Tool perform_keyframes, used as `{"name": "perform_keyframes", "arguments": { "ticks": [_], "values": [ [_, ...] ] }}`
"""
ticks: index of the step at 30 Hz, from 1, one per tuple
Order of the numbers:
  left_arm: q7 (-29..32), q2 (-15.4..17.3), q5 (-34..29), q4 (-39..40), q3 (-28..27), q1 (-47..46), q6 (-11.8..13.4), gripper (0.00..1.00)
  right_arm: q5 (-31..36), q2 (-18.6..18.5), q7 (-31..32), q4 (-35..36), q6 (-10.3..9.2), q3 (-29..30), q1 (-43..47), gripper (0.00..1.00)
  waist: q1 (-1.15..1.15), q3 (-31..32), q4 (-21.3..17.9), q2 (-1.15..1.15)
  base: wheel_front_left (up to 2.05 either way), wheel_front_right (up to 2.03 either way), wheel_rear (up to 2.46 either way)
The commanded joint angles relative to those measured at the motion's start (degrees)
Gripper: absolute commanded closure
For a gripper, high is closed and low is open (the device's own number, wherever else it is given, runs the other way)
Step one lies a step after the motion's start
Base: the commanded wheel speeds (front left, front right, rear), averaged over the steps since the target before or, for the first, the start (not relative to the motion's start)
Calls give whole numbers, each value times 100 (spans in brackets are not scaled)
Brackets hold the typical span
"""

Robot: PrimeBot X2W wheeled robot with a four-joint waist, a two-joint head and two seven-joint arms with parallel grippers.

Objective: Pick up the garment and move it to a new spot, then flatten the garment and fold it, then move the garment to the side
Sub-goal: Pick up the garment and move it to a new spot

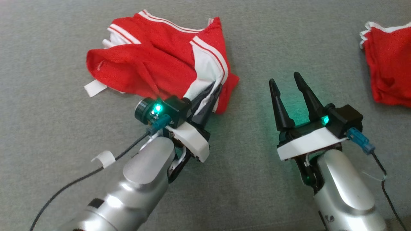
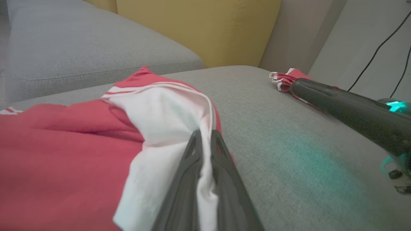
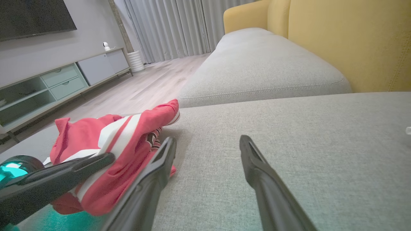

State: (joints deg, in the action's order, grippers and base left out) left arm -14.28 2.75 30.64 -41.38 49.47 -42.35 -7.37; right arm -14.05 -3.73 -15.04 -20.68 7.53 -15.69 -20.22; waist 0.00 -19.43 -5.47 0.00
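Garment (image 1: 154,64) lies crumpled on the cushion, left of centre in the head view, its white hem (image 1: 207,69) clamped in the left gripper (image 1: 217,89); the right gripper (image 1: 284,77), jaws apart, hovers empty to the garment's right.

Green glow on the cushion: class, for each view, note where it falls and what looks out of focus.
Head view: the left gripper and right gripper glow green, tinting the grey cushion teal between them. Left wrist view: a teal patch right of the fingers; the near garment looks soft. Right wrist view: teal in the lower left corner; finger bases blur.
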Motion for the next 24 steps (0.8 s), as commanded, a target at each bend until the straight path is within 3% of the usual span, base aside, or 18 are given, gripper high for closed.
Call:
{"name": "perform_keyframes", "arguments": {
  "ticks": [1, 2, 4, 11, 16, 24],
  "values": [
    [-63, 15, 33, 194, -70, -64, 107, 76, 40, 85, 4, 123, -4, -62, 106, 0, 0, 39, 93, 0, 0, 0, 0],
    [-66, 15, 26, 267, -88, -39, 169, 1, 54, 85, 4, 109, -4, -42, 114, 0, 0, 64, 131, 0, 0, 0, 0],
    [-69, 14, -100, 650, -365, 132, 405, 0, 81, 85, 4, 59, -4, 12, 137, 0, 0, 181, 237, 0, 0, 0, 0],
    [-71, 97, -713, 1557, -1543, 1169, 791, 0, 122, 85, 4, -55, -4, 162, 340, 0, 0, 673, 449, 0, 0, 0, 0],
    [-71, 265, -1093, 1970, -2424, 2122, 862, 0, 140, 85, 4, -141, -4, 256, 521, 0, 0, 1002, 533, 0, 0, 0, 0],
    [-72, 270, -1636, 2498, -3530, 3355, 879, 0, 182, 85, 4, -242, -4, 419, 862, 0, 0, 1386, 664, 0, 0, 0, 0]
  ]
}}
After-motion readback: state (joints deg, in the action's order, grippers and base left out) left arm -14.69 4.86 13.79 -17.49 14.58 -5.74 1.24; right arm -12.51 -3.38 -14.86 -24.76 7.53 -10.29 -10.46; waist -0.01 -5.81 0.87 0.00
